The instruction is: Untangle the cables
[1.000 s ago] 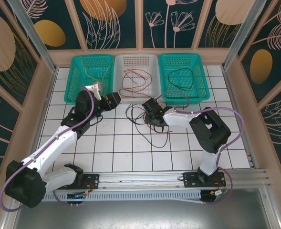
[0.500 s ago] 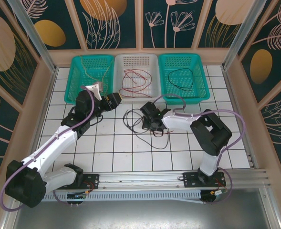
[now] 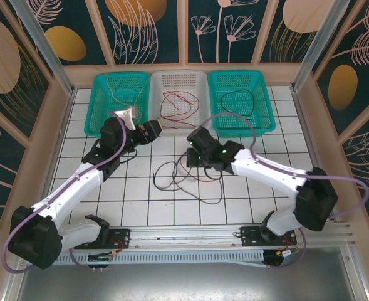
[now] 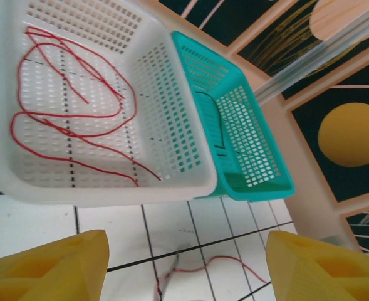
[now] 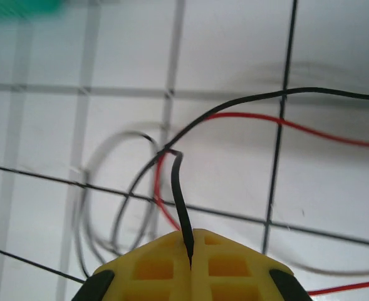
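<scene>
Right gripper is low over the white tiled table, just in front of the white basket. My jaws are pressed together on a thin black cable. It comes up from between my yellow fingertips, kinks, then runs off to the right. The loose red cable meets it at the kink. Blurred loops sit to the left of it, and I can't tell how they cross.

From the top camera, the tangle of black and red wire lies on the tiles between my 2 arms, reaching up to the right gripper.

Left gripper hangs by the near left corner of the white basket, jaws apart, nothing between them. Past my 2 yellow fingers I see tile and an end of the loose red cable.

3 baskets stand in a row at the far edge:
- The left teal basket holds a tan cable.
- The white basket holds a coiled red cable.
- The right teal basket holds a second black cable.
</scene>
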